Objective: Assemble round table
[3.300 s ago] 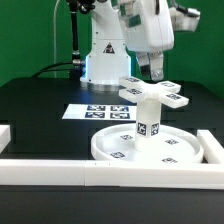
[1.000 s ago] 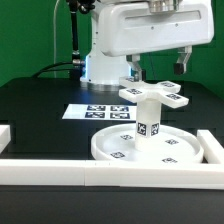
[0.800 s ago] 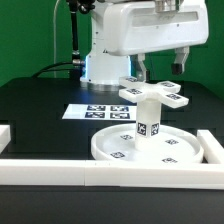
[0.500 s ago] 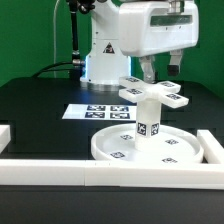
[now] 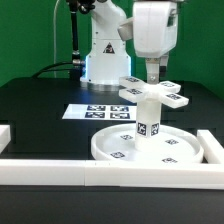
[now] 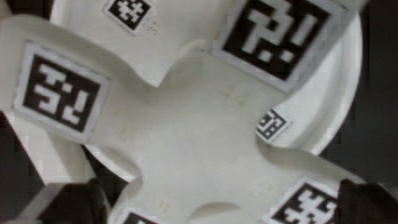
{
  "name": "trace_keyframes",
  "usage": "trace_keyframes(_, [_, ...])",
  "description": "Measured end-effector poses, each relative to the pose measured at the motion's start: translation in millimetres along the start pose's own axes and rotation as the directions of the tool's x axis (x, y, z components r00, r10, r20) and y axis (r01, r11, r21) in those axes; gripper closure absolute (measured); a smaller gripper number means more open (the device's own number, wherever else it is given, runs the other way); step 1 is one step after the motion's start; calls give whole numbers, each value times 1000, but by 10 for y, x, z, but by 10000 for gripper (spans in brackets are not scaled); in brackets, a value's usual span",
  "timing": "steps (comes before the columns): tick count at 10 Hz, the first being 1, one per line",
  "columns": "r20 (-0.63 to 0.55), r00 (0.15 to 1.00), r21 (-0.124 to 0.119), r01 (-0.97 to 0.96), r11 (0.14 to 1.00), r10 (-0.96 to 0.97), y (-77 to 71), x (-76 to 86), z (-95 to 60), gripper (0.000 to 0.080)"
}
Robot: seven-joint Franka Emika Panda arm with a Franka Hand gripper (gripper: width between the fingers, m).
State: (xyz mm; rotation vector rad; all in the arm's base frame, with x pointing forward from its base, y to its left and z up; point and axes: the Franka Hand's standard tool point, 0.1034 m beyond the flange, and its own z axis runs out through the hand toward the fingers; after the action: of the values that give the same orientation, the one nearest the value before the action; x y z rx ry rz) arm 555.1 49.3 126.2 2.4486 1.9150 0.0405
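Gripper hangs straight down from the arm, directly over the middle of the base. Fingers are seen narrow, close to edge-on in the exterior view; cannot tell whether they are apart or together. Tips are level with the top of the base or just above it; contact unclear.

Base sits flat on top of the leg, four lobes spread, a tag on each lobe. Leg stands upright in the middle of the disc, with a tag on its near side. Disc lies flat on the black table, rim up, tags on its floor around the foot of the leg.

Rails border the disc: one along the front, short ends at the exterior view's left and right. Marker board lies flat on the table behind the disc.

Wrist view is filled by the base at close range, blurred, with lobes and tags showing.
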Motion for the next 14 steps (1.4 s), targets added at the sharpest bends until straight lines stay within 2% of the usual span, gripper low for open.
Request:
trace_keyframes(3, [32,984,-2,175,985,-175,32,-16,39,151])
trace_keyframes(7, [39,984,16,171,985,-172,2,-62,147,151])
trace_keyframes(11, [41,985,22,168,986,-169,-10,-71,177,160])
trace_keyframes(12, [41,985,22,167,986,-168,-9,-74,179,316])
trace_keyframes(13, [41,985,21,166,986,-167,-4,-83,178,316])
trace_keyframes(14, [42,985,22,164,986,-165,-3,-91,178,357])
